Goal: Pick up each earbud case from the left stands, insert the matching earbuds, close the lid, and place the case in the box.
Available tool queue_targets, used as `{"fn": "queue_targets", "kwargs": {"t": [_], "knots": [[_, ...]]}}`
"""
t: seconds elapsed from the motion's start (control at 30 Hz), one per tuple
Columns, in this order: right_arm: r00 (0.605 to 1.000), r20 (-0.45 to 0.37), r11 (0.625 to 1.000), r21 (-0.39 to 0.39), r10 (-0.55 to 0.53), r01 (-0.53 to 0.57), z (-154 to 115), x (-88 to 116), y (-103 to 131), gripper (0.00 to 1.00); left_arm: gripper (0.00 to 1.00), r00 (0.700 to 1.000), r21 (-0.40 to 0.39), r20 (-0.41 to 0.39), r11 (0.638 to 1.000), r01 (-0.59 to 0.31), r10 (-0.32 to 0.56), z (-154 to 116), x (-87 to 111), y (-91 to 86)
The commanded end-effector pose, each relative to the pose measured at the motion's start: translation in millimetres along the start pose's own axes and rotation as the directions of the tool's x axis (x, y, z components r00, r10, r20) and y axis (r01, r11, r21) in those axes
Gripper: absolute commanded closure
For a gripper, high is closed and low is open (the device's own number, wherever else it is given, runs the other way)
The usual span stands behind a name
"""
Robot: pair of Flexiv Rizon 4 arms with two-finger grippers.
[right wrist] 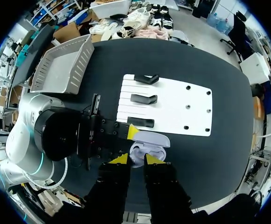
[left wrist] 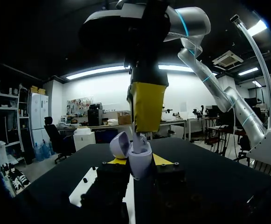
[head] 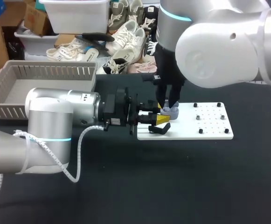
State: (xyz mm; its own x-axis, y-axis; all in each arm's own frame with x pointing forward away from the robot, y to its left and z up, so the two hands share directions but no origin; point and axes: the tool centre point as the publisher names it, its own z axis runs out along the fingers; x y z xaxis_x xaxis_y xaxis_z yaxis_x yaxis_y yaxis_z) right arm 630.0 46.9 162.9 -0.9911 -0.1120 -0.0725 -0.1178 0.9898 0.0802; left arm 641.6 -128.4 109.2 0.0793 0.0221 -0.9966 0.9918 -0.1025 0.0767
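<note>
Looming closest is the right arm (head: 219, 51), its white elbow hanging high over the black table (head: 172, 186) before it drops to the work. Below it the left arm (head: 51, 130) lies low, coming in from the table's near left edge.

At the far left corner sits the grey slatted box (head: 14, 93), out of the way, where I take it the finished case is meant to end up. Right of the table's middle lies a white board (head: 210, 130), with three black stands (right wrist: 143, 98) in a row along its left edge; all three look bare.

The left gripper (head: 161, 119) reaches in level and is clamped on the lavender earbud case (left wrist: 140, 161), a yellow tip on either flank, holding it just above the board's near left corner. That sideways hold seems deliberate: it leaves the body upright and the lid (left wrist: 120, 143) tipped back, so the mouth of the case is free from above.

The right gripper (right wrist: 136, 159) comes straight down over that opening, tips drawn close together. A pale sliver shows under them, an earbud (left wrist: 136, 137) by the look of it, pinched and already partly inside the case.
</note>
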Motion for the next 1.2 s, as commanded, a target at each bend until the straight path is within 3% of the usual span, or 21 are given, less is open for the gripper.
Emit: {"fn": "queue_targets", "kwargs": {"t": [0.03,0.9,0.97,1.2], "knots": [[1.0,-0.002,1.0,0.003,0.002,-0.002,2.1,-0.7,0.1,1.0,1.0,1.0,0.001,0.001,1.0,0.0,0.0,0.4,0.6,0.6],[0.999,-0.034,1.0,0.023,0.009,-0.009,14.6,-1.9,0.1,1.0,1.0,1.0,0.001,0.001,1.0,0.0,0.0,0.4,0.6,0.6],[0.999,-0.035,1.0,0.025,0.009,-0.008,14.7,-1.8,0.3,0.82,1.0,1.0,0.001,0.001,1.0,0.0,0.0,0.4,0.6,0.6],[1.0,-0.025,1.0,0.019,0.011,-0.01,8.2,0.8,-1.5,0.6,1.0,1.0,0.001,0.001,1.0,0.0,0.0,0.4,0.6,0.6]]}}
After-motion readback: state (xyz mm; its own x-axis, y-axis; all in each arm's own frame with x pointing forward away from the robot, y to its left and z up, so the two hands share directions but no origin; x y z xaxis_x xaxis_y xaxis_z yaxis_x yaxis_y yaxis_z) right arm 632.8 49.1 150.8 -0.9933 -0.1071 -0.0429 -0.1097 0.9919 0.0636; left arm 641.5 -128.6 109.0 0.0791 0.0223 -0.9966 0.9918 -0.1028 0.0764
